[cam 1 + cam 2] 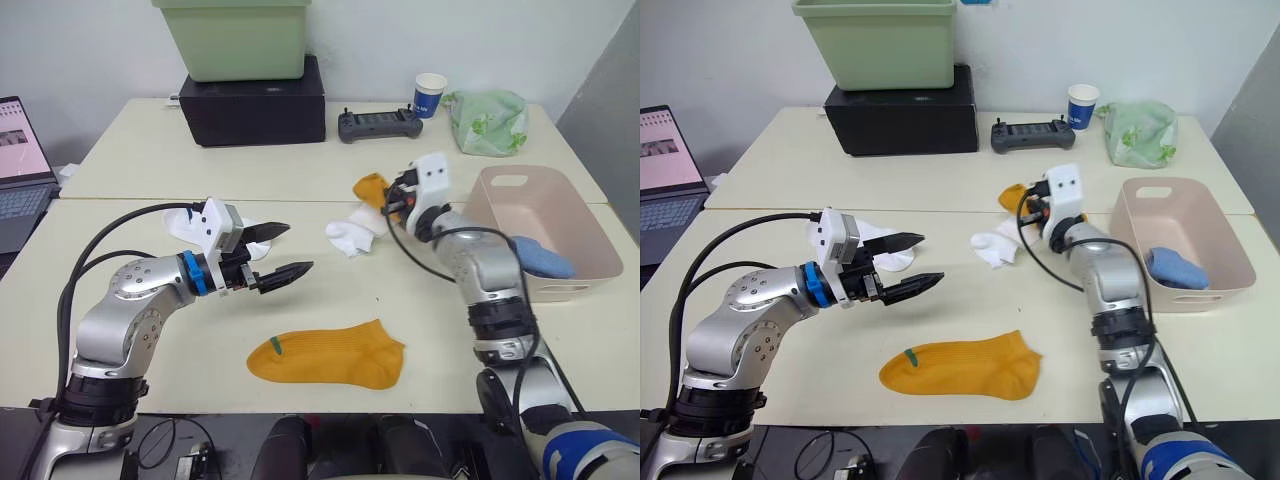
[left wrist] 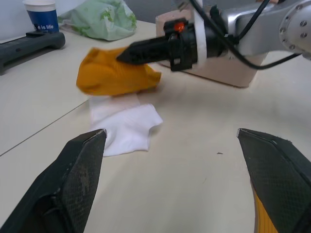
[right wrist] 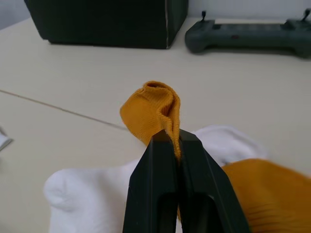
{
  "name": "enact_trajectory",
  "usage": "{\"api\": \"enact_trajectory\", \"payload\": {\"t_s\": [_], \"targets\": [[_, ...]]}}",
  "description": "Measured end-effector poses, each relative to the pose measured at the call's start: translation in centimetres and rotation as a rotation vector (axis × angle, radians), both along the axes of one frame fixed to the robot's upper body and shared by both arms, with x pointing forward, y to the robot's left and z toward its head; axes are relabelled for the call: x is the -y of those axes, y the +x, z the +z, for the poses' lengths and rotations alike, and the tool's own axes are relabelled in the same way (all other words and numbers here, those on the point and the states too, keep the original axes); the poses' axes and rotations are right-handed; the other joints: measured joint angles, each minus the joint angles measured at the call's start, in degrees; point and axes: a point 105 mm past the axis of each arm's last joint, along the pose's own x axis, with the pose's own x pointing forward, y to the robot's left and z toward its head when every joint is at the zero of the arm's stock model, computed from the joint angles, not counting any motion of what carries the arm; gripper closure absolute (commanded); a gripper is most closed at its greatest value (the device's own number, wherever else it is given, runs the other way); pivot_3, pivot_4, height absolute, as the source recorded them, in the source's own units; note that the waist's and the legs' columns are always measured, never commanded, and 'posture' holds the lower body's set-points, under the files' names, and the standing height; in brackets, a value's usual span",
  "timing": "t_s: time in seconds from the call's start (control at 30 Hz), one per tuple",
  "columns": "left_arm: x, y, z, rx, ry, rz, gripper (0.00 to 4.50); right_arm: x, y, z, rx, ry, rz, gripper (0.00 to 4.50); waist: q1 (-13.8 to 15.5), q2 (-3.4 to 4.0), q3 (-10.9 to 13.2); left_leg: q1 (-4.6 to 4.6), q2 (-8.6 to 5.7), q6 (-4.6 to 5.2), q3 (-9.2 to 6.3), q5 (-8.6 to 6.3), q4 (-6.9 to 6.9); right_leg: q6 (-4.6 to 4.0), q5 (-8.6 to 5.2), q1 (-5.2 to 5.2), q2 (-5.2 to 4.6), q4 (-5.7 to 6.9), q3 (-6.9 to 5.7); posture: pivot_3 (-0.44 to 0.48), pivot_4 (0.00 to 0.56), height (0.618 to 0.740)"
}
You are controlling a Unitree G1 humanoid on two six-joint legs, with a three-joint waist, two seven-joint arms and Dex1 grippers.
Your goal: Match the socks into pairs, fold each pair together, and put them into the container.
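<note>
Socks lie scattered across the pale tabletop [image 1: 140,150] in the head views: a mustard-orange sock [image 1: 328,354] flat near the front edge, green mark at its cuff; a white sock [image 1: 352,236] crumpled mid-table; another white sock [image 1: 878,243] behind the left hand [image 1: 283,252], whose two black fingers stand spread apart, holding nothing, well above the tabletop. The right hand [image 1: 1025,208] holds a second mustard-orange sock [image 1: 371,187] above the crumpled white one. The pink basket [image 1: 590,262] sits at the right edge with a light blue sock [image 1: 1177,268] inside. Along the far side are a black box [image 1: 254,104] with a green tub [image 1: 236,37] on top, a grey controller [image 1: 379,124], a blue paper cup [image 1: 431,95] and a green-and-white cloth bundle [image 1: 488,122]; a laptop [image 1: 22,170] stands off to the left.

Left wrist view – its own fingers [image 2: 77,174] gape wide with bare tabletop between them. Beyond, the right hand's black tips hold the bunched orange sock, which hangs above the white sock, the basket behind.

Right wrist view – the two fingers [image 3: 156,174] are pressed together on a fold of the orange sock, pinched cloth rising in a loop above the tips, white sock underneath and to the side
</note>
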Motion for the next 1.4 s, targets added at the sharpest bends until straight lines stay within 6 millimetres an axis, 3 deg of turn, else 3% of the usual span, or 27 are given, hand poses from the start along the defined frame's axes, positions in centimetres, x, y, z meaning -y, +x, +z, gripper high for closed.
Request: {"api": "enact_trajectory", "payload": {"t_s": [0.17, 0.33, 0.6, 0.77, 0.9, 1.03, 1.27, 1.4], "targets": [[0.2, 0.2, 0.3, 0.011, -0.010, -0.004, 0.00, 2.8, -1.3, 2.4, 0.065, 0.003, -0.048, 4.48, 0.07, 0.00, 0.00, 0.00, 0.01, 0.01, 0.00, 0.00, -0.01, 0.00, 0.00, 0.01, 0.00, 0.00, 0.01, 0.000, 0.150, 0.720], [0.1, 0.6, 0.3, 0.008, -0.016, 0.002, 0.00, 5.1, -4.2, 4.0, 0.154, -0.043, -0.046, 4.48, 0.19, 0.00, 0.00, -0.03, 0.01, 0.01, 0.00, -0.01, -0.02, 0.00, 0.00, 0.01, 0.00, -0.04, 0.00, 0.000, 0.150, 0.720], [0.5, 0.6, 0.3, 0.008, -0.024, -0.010, 0.00, 3.6, -6.8, 6.1, 0.230, -0.084, 0.053, 4.48, -0.17, 0.00, 0.00, -0.01, 0.02, 0.01, 0.00, -0.01, -0.02, 0.00, 0.00, 0.02, 0.01, -0.03, 0.01, 0.000, 0.150, 0.720], [0.1, 0.8, -0.1, -0.001, -0.011, 0.000, 0.00, 0.6, -7.9, 3.3, 0.183, -0.165, 0.147, 4.48, -0.15, 0.00, 0.00, 0.00, 0.02, 0.01, -0.02, -0.01, -0.03, 0.00, 0.00, 0.04, 0.01, -0.05, 0.00, 0.000, 0.150, 0.720], [-1.3, 0.6, -1.2, -0.034, 0.028, 0.028, 0.00, -2.2, -9.0, -0.2, 0.126, -0.228, 0.246, 4.48, -0.21, 0.00, 0.00, 0.00, 0.02, 0.01, -0.01, -0.01, -0.03, 0.00, 0.00, 0.02, 0.01, -0.06, 0.02, 0.000, 0.150, 0.720], [-3.1, 0.5, -2.4, -0.080, 0.066, 0.072, 0.00, -6.1, -10.2, -2.5, 0.100, -0.245, 0.375, 4.48, -0.23, 0.01, 0.01, 0.00, 0.02, 0.01, -0.06, -0.01, -0.03, 0.00, 0.00, 0.01, 0.01, -0.02, -0.03, 0.000, 0.150, 0.720], [-4.5, 0.4, -3.2, -0.088, 0.099, 0.102, 0.00, -11.1, -10.5, -6.0, -0.015, -0.269, 0.530, 4.48, -0.14, -0.01, 0.02, 0.01, 0.00, 0.01, -0.08, 0.00, -0.02, 0.00, 0.00, 0.01, 0.00, -0.04, -0.06, 0.000, 0.150, 0.720], [-4.8, 0.1, -3.8, -0.099, 0.114, 0.104, 0.00, -12.5, -10.6, -6.9, -0.079, -0.233, 0.579, 3.38, -0.14, -0.01, 0.02, 0.00, 0.00, 0.01, -0.09, -0.01, -0.02, 0.00, 0.00, 0.00, -0.01, -0.05, -0.06, 0.000, 0.150, 0.720]]}}
